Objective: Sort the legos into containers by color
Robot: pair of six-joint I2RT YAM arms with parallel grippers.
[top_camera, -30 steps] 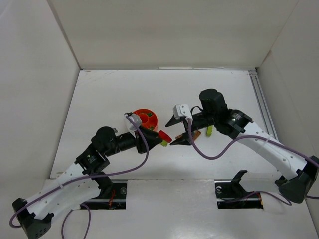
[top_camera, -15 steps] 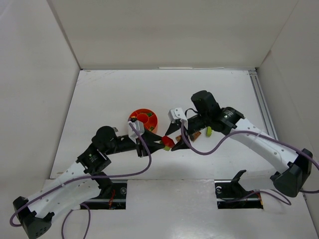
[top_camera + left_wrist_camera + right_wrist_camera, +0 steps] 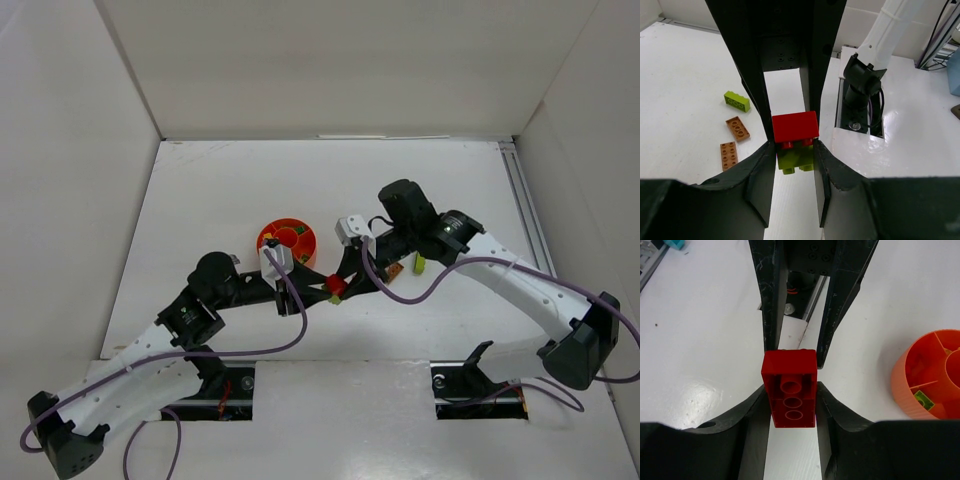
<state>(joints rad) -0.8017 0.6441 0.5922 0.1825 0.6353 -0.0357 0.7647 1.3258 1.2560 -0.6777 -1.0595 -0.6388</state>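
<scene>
A red lego [image 3: 336, 287] stuck onto a lime-yellow lego hangs between the two grippers, just right of the red-orange container [image 3: 288, 240]. My left gripper [image 3: 794, 157] is shut on the lime-yellow lego [image 3: 796, 161], with the red lego [image 3: 795, 127] sitting on top of it. From the opposite side, my right gripper [image 3: 791, 405] has its fingers pressed against both sides of the red lego [image 3: 790, 395], whose hollow underside faces the right wrist camera. The container [image 3: 930, 375] holds a lime piece [image 3: 922, 399] in one compartment.
Loose on the table lie a lime-yellow brick [image 3: 737, 101] and two brown plates [image 3: 738, 128] [image 3: 728, 155]; from above they show under the right arm [image 3: 419, 264]. White walls enclose the table on three sides.
The right gripper closed around the red lego. The left gripper shifted slightly right and down with the stacked bricks.
</scene>
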